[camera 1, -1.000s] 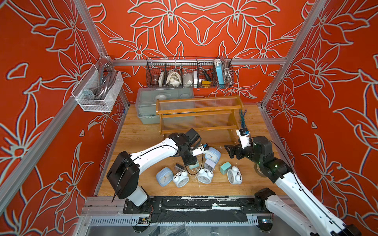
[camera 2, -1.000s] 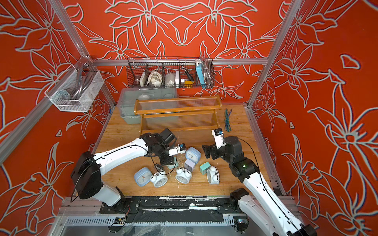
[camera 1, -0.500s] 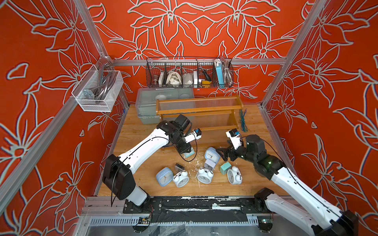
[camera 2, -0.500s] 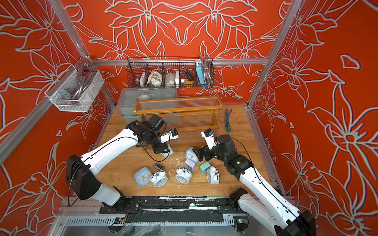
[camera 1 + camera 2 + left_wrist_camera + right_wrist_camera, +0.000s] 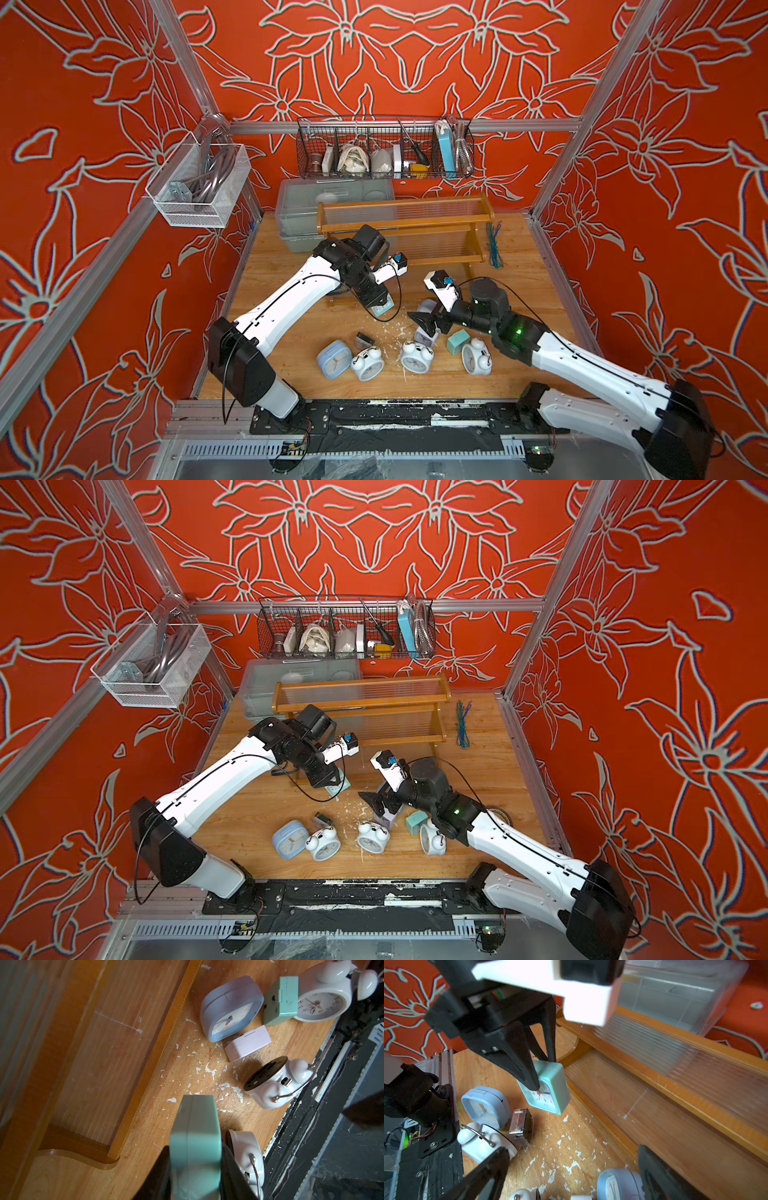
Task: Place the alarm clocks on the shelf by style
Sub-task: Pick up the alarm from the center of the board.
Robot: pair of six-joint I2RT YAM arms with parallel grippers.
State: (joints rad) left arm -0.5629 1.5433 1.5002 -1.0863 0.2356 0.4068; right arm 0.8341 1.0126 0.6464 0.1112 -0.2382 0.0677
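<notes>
In both top views we look steeply down from high at the front, over the whole table (image 5: 523,266) to the back wall (image 5: 395,62). Our wrist cameras sit close, both catching the shelf (image 5: 169,1028) and the teal cube clock (image 5: 550,1088).

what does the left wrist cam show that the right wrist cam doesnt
Left wrist only: a second teal clock lying on the table.
Right wrist only: the dark clock, the face of the held teal clock, and the open right gripper.
Both: the left gripper shut on the held teal clock, and the shelf next to it.
</notes>
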